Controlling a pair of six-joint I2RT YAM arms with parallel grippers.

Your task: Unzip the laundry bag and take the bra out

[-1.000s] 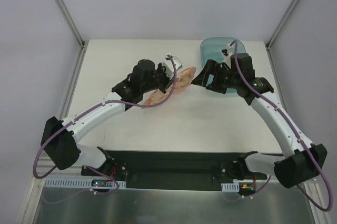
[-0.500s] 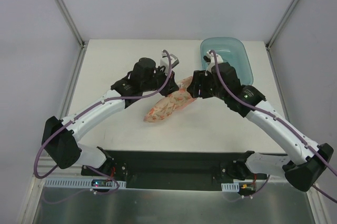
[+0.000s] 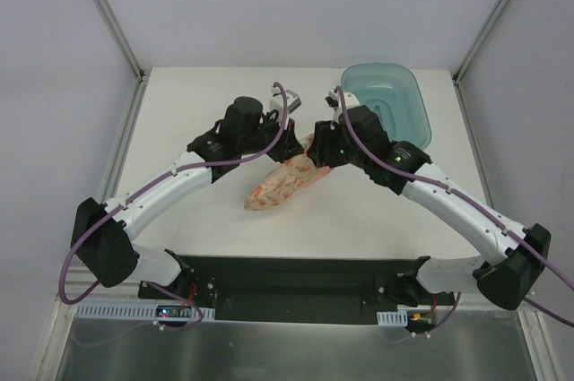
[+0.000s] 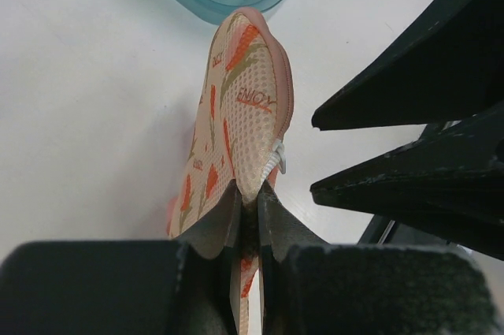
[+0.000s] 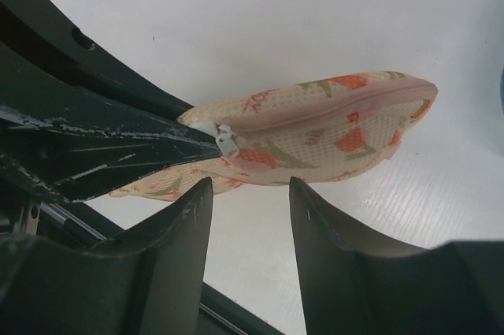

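Note:
The laundry bag (image 3: 283, 182), a peach mesh pouch with orange print and pink zip edging, is held up by its far end and slopes down to the table. My left gripper (image 3: 294, 145) is shut on a fold of its mesh (image 4: 249, 197), just below the white zip pull (image 4: 277, 160). My right gripper (image 3: 317, 150) is right beside it, on the bag's other side. Its jaws (image 5: 250, 193) stand apart with nothing between them, and the bag (image 5: 331, 126) and zip pull (image 5: 226, 142) lie just past the tips. The zip looks closed. The bra is hidden.
A translucent teal basin (image 3: 387, 101) stands at the back right, close behind the right arm. The left gripper's dark fingers (image 5: 102, 146) fill the left of the right wrist view. The black base rail (image 3: 287, 278) runs along the near edge.
The right arm swung left from the basin to the bag's upper end, and its jaws narrowed. The bag now stretches down to the lower left from the left gripper's hold.

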